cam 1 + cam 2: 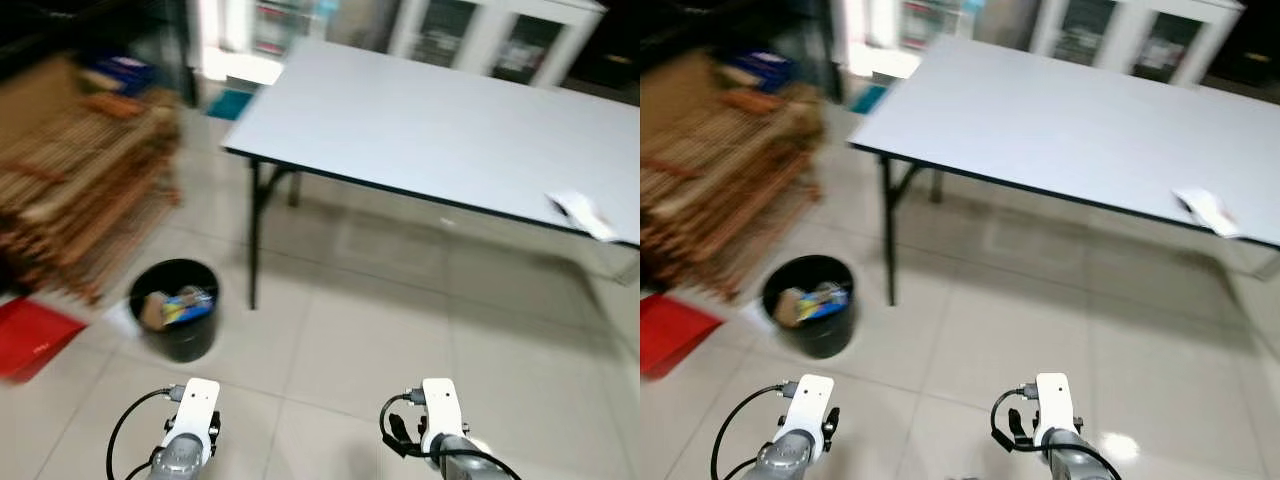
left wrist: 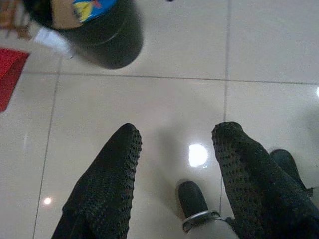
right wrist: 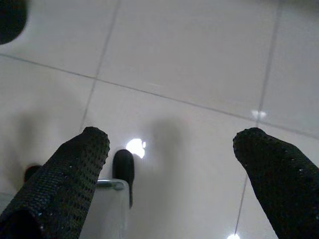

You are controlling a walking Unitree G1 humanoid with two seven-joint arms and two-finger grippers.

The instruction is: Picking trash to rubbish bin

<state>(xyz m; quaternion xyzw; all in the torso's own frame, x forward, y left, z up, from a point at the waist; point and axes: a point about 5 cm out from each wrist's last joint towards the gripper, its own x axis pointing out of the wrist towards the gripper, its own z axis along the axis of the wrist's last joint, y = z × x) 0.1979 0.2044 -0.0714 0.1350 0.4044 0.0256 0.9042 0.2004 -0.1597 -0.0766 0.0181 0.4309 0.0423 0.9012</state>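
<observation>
A black rubbish bin (image 1: 176,309) stands on the tiled floor beside the table's near left leg, with a brown item and a colourful wrapper inside. It shows again as the bin (image 2: 99,35) in the left wrist view. A crumpled white paper (image 1: 582,212) lies near the right front edge of the grey table (image 1: 420,120). Both arms hang low at the bottom of the head views. My left gripper (image 2: 174,144) is open over bare floor, nothing between its fingers. My right gripper (image 3: 172,144) is also open and holds nothing.
A stack of wooden slats (image 1: 85,190) lies on the left, with a red object (image 1: 30,335) on the floor in front of it. White cabinets (image 1: 490,40) stand behind the table. Pale tiles stretch in front of and under the table.
</observation>
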